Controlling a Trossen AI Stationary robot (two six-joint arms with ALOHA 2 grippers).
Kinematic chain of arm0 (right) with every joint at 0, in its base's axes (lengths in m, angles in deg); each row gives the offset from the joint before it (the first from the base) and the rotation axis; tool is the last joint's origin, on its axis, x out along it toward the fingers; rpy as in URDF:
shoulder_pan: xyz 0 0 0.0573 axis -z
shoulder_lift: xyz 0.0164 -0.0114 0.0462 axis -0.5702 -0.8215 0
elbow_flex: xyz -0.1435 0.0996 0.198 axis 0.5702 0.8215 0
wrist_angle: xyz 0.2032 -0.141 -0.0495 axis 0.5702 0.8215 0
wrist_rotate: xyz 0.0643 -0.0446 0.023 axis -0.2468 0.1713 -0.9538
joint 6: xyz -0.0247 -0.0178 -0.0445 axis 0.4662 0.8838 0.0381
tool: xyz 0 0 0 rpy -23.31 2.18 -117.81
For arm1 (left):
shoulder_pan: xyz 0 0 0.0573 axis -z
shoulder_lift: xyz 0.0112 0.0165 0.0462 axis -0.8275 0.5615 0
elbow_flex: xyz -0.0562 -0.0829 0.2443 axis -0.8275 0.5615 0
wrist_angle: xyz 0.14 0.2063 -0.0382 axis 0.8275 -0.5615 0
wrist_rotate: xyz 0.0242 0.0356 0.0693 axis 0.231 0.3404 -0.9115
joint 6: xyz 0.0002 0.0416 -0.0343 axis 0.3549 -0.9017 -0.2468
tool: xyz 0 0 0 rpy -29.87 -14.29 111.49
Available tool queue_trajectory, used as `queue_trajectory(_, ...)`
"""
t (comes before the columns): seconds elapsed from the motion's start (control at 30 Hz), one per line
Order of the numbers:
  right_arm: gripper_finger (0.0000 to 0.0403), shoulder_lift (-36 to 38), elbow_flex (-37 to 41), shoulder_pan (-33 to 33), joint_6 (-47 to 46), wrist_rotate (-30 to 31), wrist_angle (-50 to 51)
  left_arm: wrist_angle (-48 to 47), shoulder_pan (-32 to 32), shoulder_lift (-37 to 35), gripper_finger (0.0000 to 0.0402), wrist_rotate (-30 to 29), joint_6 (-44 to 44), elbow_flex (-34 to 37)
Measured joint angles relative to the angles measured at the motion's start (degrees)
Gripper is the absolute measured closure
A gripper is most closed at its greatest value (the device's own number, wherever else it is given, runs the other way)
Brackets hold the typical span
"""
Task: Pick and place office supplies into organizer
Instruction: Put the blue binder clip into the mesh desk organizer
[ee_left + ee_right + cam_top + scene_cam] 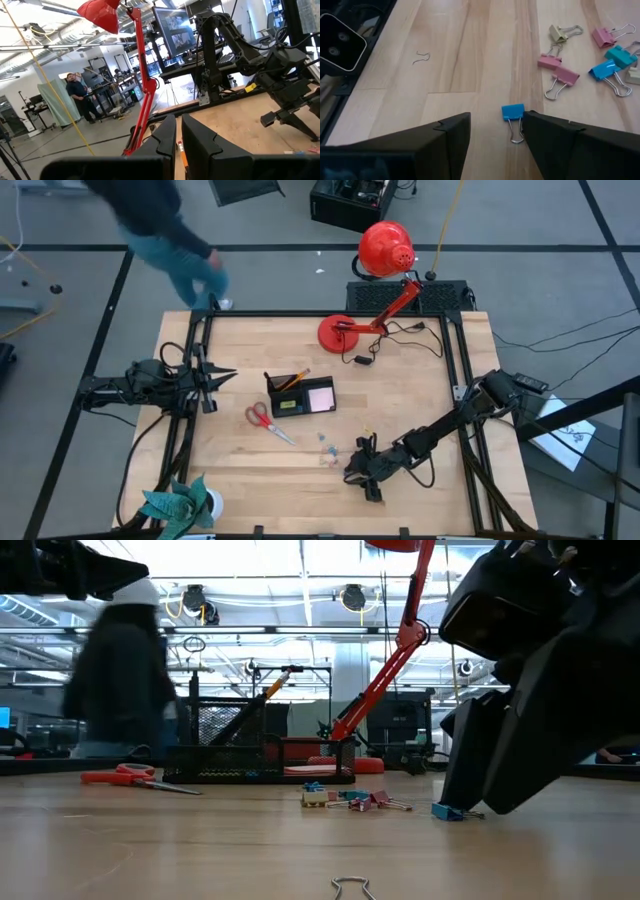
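My right gripper (497, 117) stands open low over the table's near middle (362, 480), slanting down. A blue binder clip (512, 112) lies flat on the wood between its fingers, close to one of them; it also shows by the finger in the low view (447, 811). Several more clips (580, 55) lie loose just beyond. The black organizer (285, 405) stands mid-table with a pink notepad (321, 395) and an orange pencil (296, 380) in it. Red-handled scissors (262, 418) lie flat beside it. My left gripper (215, 380) waits shut at the table's left. My right gripper has the blue clip's wire handle (517, 134) right beside the inner side of one finger (540, 130). Whether finger and clip touch I cannot tell. The clip lies flat on the table.
A red desk lamp's base (338, 332) and its cable sit at the far middle. A teal plant (180, 505) stands at the near left corner. A loose wire handle (421, 57) lies on the wood. A person (170, 240) walks beyond the far edge.
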Motion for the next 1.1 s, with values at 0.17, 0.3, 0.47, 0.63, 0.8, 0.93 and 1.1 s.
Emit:
queue_trajectory(0.17, 0.0232, 0.0, 0.0, -0.01, 1.45, 0.43, -0.03, 0.0, 0.0, 0.0, 0.0366, 0.0, -0.07, 0.0)
queue_trajectory(0.3, 0.0232, -0.02, 0.0, -0.04, 1.58, 0.97, -0.11, 0.0, 0.0, 0.0, 0.0366, 0.0, -0.09, 0.0)
queue_trajectory(0.47, 0.0232, -0.02, 0.0, -0.07, 1.87, 2.12, -0.17, -0.01, 0.0, 0.0, 0.0366, 0.0, -0.09, 0.0)
queue_trajectory(0.63, 0.0232, -0.12, 0.01, -0.23, 4.7, 3.94, -1.92, -0.02, 0.0, 0.0, 0.0366, 0.0, -0.11, 0.0)
queue_trajectory(0.8, 0.0232, -0.21, -1.32, -0.74, 10.5, 6.54, -1.33, -0.04, 0.0, 0.02, 0.0366, 0.0, -0.11, 0.0)
queue_trajectory(0.93, 0.0232, -0.28, -3.71, -1.31, 15.76, 10.91, 1.73, -0.24, 0.0, 0.0, 0.0366, 0.0, -0.17, 0.0)
queue_trajectory(1.1, 0.0232, -0.2, -5.79, -1.2, 18.99, 12.29, 3.56, -0.22, 0.0, 0.0, 0.0366, -0.04, -0.5, 0.0)
